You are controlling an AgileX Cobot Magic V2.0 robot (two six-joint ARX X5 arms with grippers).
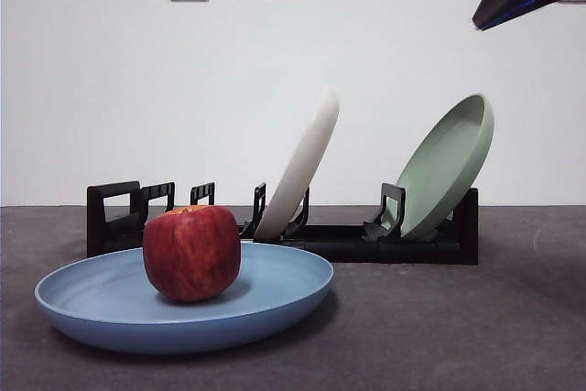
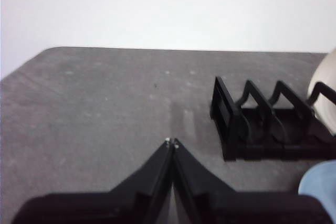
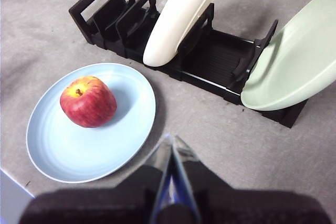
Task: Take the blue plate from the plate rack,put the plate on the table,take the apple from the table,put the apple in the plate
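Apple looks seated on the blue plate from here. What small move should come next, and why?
Probably none beyond parking: pull the right gripper a little farther up and away. The apple sits on the blue plate, which lies flat on the table in front of the plate rack. Both grippers are shut and holding nothing; the left gripper is off to the side.

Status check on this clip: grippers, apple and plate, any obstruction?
Left gripper shut, empty, clear of rack. Right gripper shut, empty, raised above the table. Apple sits in blue plate on table. Nothing in the way.
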